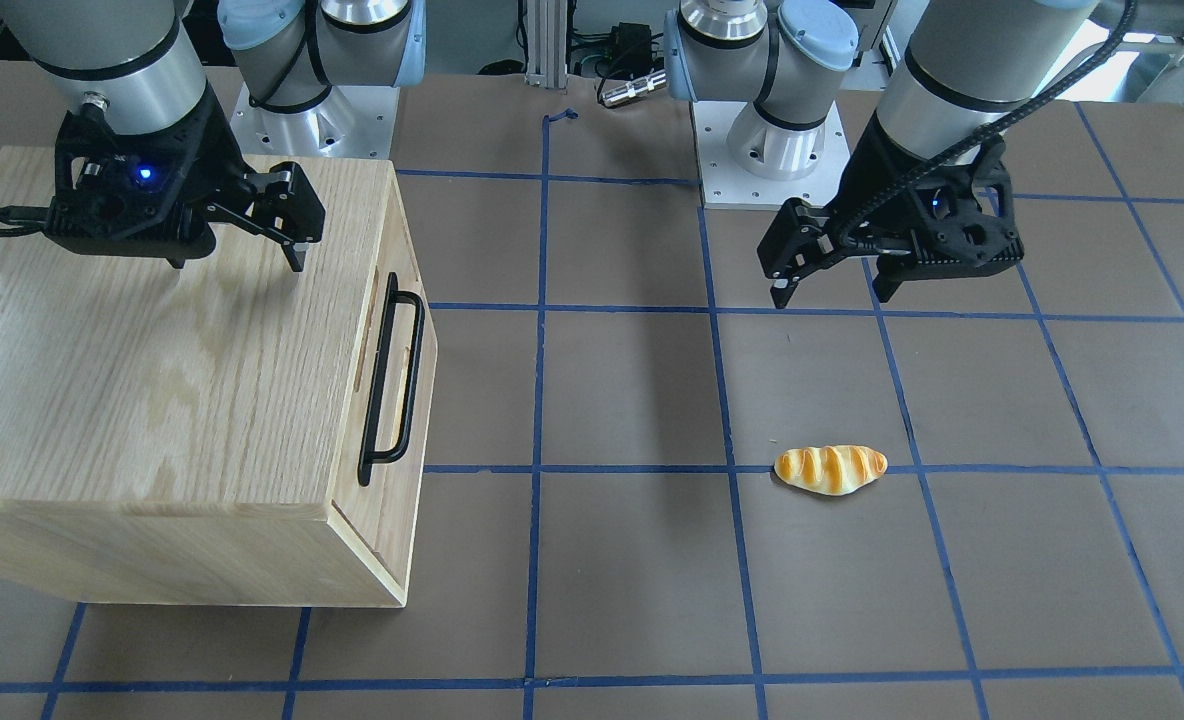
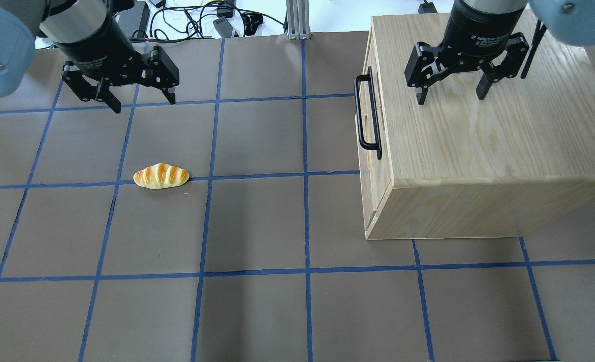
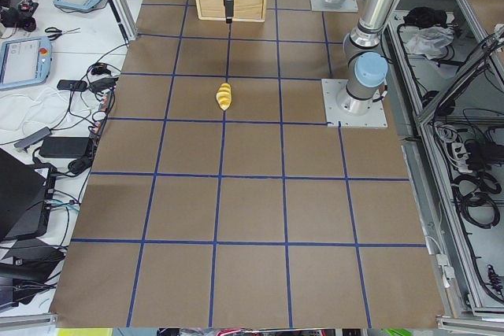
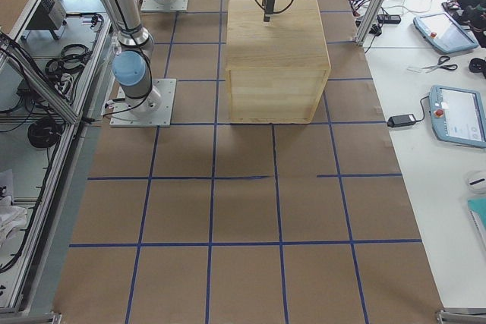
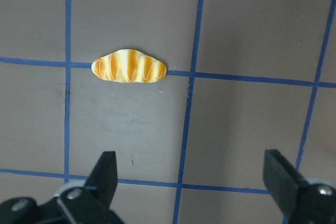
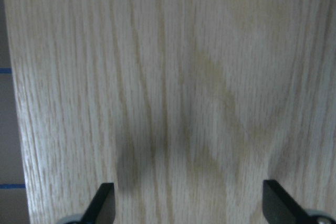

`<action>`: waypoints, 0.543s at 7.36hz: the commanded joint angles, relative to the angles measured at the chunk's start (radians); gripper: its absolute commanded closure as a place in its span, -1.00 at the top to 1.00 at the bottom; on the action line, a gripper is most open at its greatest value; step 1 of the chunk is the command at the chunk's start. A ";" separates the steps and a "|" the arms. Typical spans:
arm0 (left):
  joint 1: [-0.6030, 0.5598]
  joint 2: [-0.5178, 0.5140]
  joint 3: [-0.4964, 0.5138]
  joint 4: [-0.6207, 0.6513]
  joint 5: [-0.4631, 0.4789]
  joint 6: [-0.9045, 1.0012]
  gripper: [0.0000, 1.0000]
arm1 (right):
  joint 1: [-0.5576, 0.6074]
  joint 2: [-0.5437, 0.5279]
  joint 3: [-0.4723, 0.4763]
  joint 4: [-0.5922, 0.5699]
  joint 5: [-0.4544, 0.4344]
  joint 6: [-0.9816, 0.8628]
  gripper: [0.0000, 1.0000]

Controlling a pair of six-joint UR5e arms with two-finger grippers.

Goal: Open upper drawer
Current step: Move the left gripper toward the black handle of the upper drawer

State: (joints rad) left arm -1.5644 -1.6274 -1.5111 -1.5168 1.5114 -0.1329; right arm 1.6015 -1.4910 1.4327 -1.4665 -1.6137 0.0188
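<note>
The light oak cabinet stands on the robot's right side of the table. The upper drawer faces the table's middle and looks shut, with its long black bar handle on the front. The drawer front below it is mostly hidden. My right gripper hangs open and empty just above the cabinet's top, behind the front edge and away from the handle. Its wrist view shows only the oak top between the fingers. My left gripper is open and empty above the table, far from the cabinet.
A toy bread roll lies on the brown table on the robot's left side, also in the left wrist view, ahead of the left gripper. Blue tape lines grid the table. The arm bases stand at the robot's edge.
</note>
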 commanded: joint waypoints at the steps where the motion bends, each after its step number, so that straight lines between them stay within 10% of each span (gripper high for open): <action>1: -0.092 -0.009 0.005 0.087 -0.059 -0.100 1.00 | 0.000 0.000 0.000 0.000 0.000 0.000 1.00; 4: -0.219 -0.046 0.005 0.200 -0.146 -0.330 1.00 | 0.000 0.000 0.002 0.000 0.000 0.001 1.00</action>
State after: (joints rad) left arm -1.7352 -1.6489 -1.5062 -1.3852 1.3976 -0.3938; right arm 1.6015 -1.4910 1.4334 -1.4665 -1.6137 0.0197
